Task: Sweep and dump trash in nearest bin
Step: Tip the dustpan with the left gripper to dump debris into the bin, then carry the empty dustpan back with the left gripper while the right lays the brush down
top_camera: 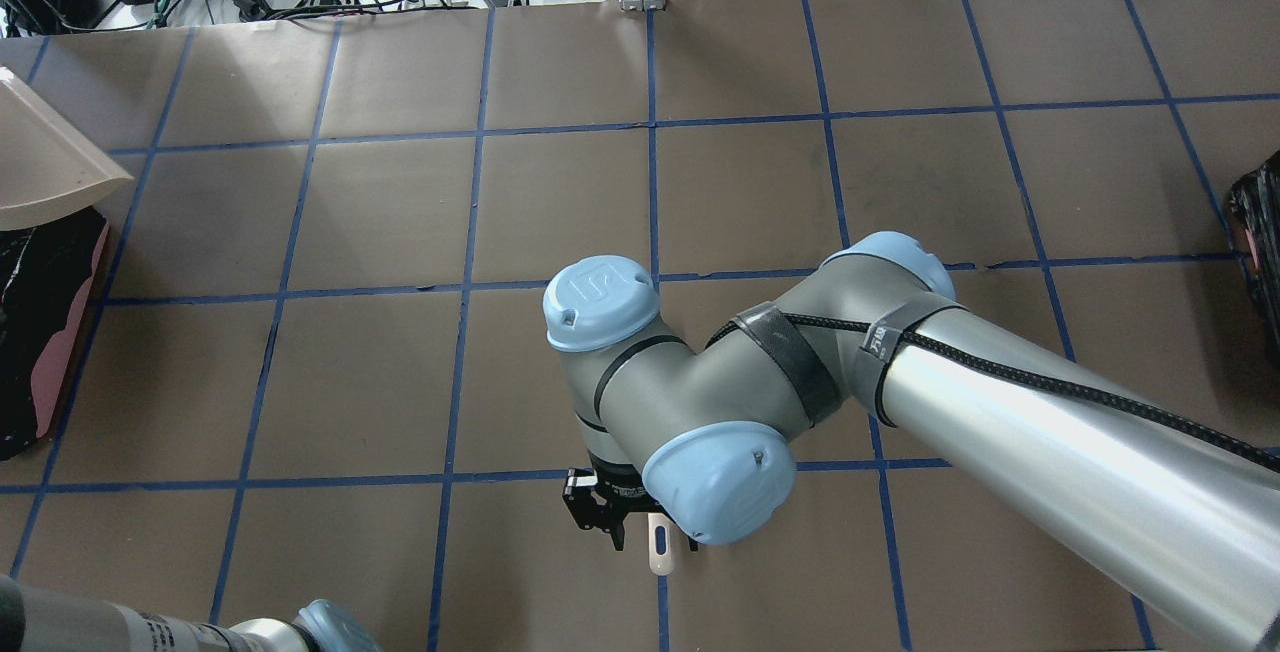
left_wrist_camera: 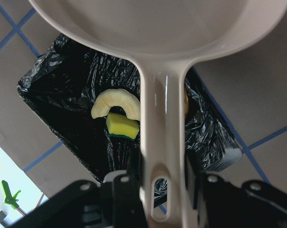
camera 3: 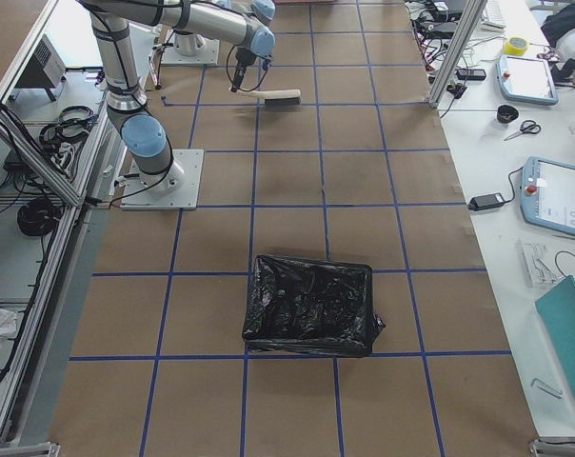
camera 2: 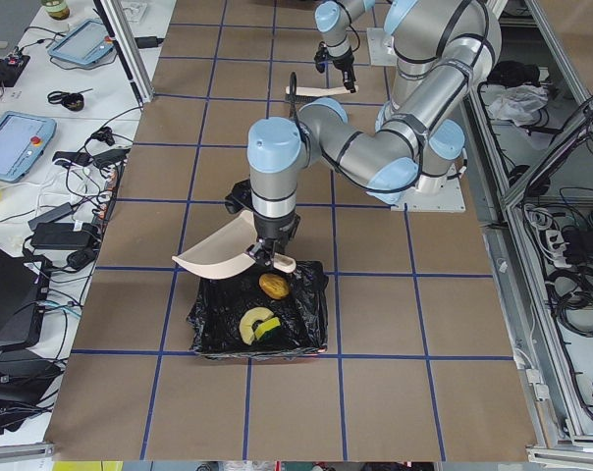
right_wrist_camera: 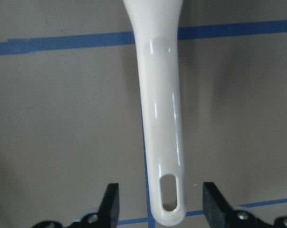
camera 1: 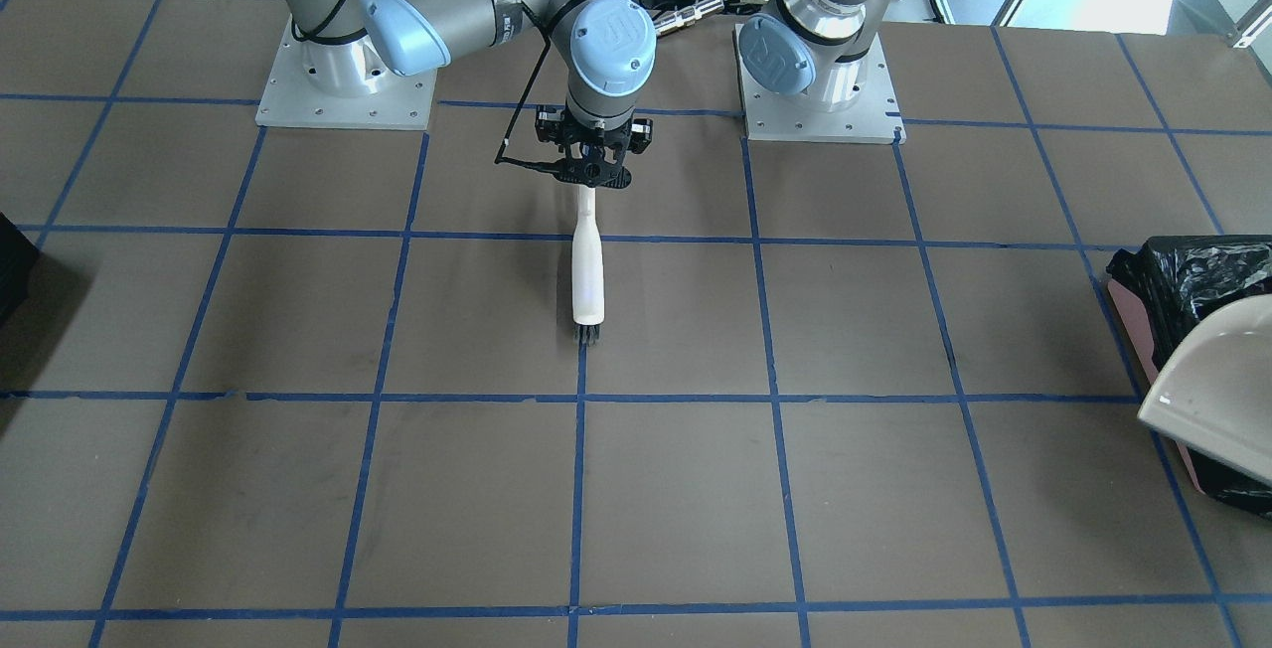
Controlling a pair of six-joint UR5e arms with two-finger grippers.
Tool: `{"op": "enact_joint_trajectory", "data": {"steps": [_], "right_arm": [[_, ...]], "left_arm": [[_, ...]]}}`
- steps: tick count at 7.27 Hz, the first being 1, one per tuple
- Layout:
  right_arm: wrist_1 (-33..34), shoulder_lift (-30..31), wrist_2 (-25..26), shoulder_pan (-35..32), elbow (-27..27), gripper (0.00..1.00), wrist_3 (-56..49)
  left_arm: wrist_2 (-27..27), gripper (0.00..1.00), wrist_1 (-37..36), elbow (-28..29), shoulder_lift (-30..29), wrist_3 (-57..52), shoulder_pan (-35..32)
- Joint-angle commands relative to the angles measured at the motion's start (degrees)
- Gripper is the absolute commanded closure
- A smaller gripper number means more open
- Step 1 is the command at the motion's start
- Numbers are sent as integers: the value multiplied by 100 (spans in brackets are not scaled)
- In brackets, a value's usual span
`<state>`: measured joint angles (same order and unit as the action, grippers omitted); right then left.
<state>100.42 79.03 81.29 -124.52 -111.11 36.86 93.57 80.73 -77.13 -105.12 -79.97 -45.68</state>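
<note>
- The bin (camera 2: 210,334), lined with a crinkly black bag, holds all three bits of trash. The croissant (left_wrist_camera: 116,99) touches the sponge wedge (left_wrist_camera: 122,127), and the potato piece (camera 2: 272,286) lies nearer the bin's robot-side rim.
- I see the dustpan (camera 2: 218,250) hanging tilted just above the bin, its handle pointing back at the wrist.
- My left tool (left_wrist_camera: 158,176) is clamped on the dustpan's handle, directly over the bin.
- My right tool (right_wrist_camera: 162,204) is well apart from the bin. Its fingers are spread either side of the brush (camera 1: 588,270) handle's end, touching neither side, and hold nothing. The brush lies flat on the desk (camera 1: 298,489).
- The bin stands near the desk's left end, with brown desk showing all round it.
- A second bin (camera 3: 311,305) stands towards the opposite end, far from the bin.
</note>
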Motion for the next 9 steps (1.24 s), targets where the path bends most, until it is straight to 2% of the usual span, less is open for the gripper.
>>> {"op": "enact_joint_trajectory", "data": {"steps": [1, 3, 5, 6, 7, 9], "right_arm": [[-119, 303, 88, 42, 307, 0, 14], [-566, 638, 648, 287, 1096, 0, -91], [-1049, 614, 598, 620, 2299, 0, -300], [-1225, 613, 651, 866, 2618, 0, -876], [-1340, 657, 651, 1269, 2734, 0, -1683], [-1437, 797, 669, 2148, 2735, 0, -3153]], "left_arm": [[-102, 100, 83, -161, 132, 1792, -1227], [-505, 100, 233, -197, 63, 3288, -1976], [-699, 100, 155, -241, -43, 4992, -2775], [-700, 100, 93, -363, -61, 5731, -3162], [-700, 100, -82, -512, -122, 6356, -3592], [-700, 100, -1107, -837, -333, 7367, -4480]]}}
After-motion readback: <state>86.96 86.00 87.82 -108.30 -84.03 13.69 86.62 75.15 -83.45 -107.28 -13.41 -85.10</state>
